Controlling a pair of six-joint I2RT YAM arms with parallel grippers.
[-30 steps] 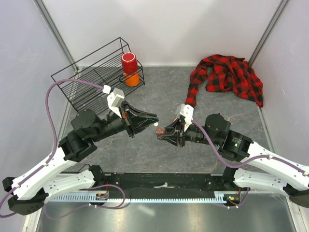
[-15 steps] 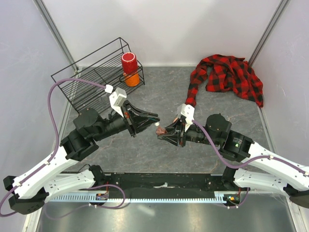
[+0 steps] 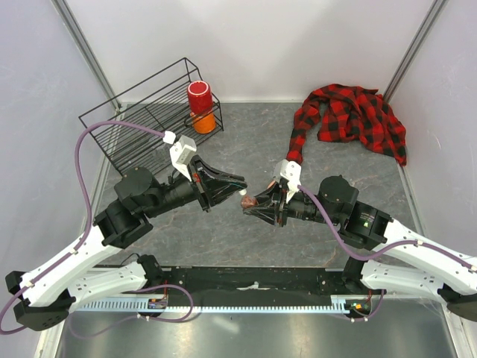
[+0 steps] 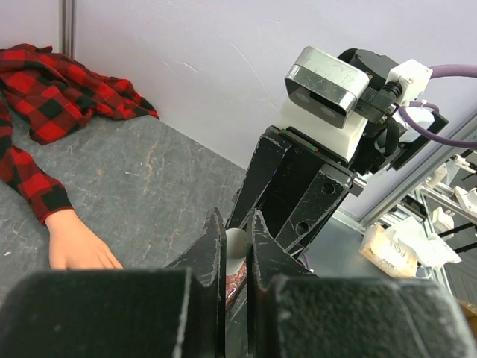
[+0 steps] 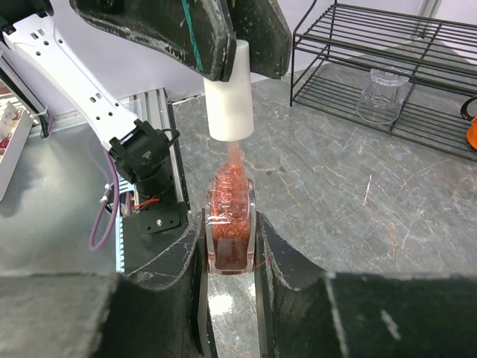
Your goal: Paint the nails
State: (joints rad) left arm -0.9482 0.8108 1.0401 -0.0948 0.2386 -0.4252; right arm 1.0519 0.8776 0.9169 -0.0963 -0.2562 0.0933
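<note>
Since a second ago you are barely moving either arm, so painting likely isn't starting yet. Your right gripper [image 5: 231,233] is clamping the polish bottle [image 5: 232,216], jaws narrow. Just above it, your left gripper [image 5: 234,66] is pinching the white cap [image 5: 229,104], stem [image 5: 232,155] dipping into the neck. Beyond both, the fake hand [image 4: 74,250] is lying untouched, nails too small to see.

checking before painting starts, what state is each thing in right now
polish bottle: open, clamped in the right gripper
white cap: off the bottle, pinched by the left gripper, brush stem reaching down to the neck
mannequin hand: lying flat on the table, untouched
plaid shirt: crumpled at the far right
red cup: standing in the wire rack
</note>
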